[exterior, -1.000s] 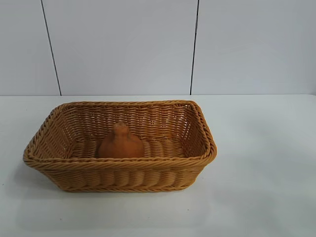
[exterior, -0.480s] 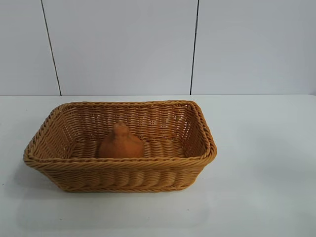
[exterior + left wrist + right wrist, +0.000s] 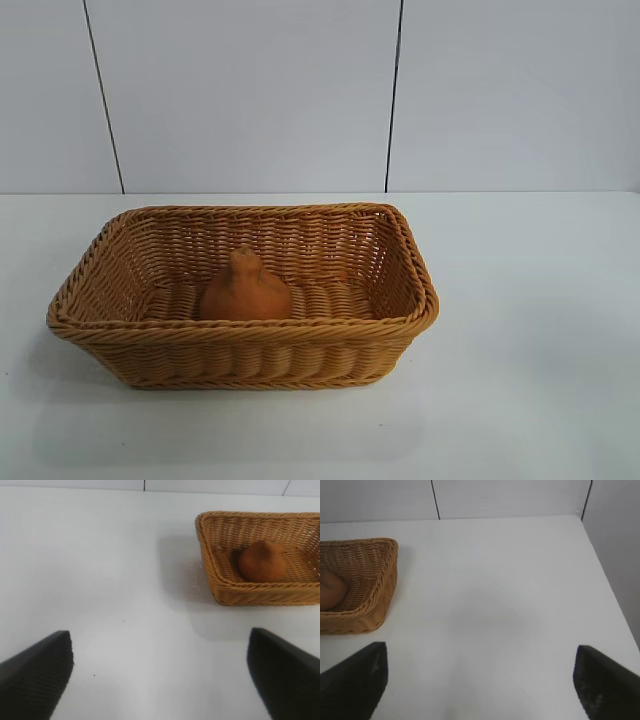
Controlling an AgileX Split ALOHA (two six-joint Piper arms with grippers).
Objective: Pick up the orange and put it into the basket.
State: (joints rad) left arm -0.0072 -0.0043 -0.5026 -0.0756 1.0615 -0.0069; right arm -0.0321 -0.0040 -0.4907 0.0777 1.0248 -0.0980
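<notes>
The dull-orange orange (image 3: 245,290) with its knobbly top sits inside the tan wicker basket (image 3: 240,335) at the table's middle left. The left wrist view shows the same orange (image 3: 261,560) lying in the basket (image 3: 260,591), well away from my left gripper (image 3: 161,680), which hangs open over bare table. My right gripper (image 3: 481,682) is open too, over the white table, with the basket (image 3: 380,580) off to one side and a sliver of the orange (image 3: 331,591) showing inside it. Neither arm appears in the exterior view.
The white table (image 3: 530,330) stretches round the basket, backed by a pale panelled wall (image 3: 250,90). In the right wrist view the table's edge (image 3: 610,580) meets a wall.
</notes>
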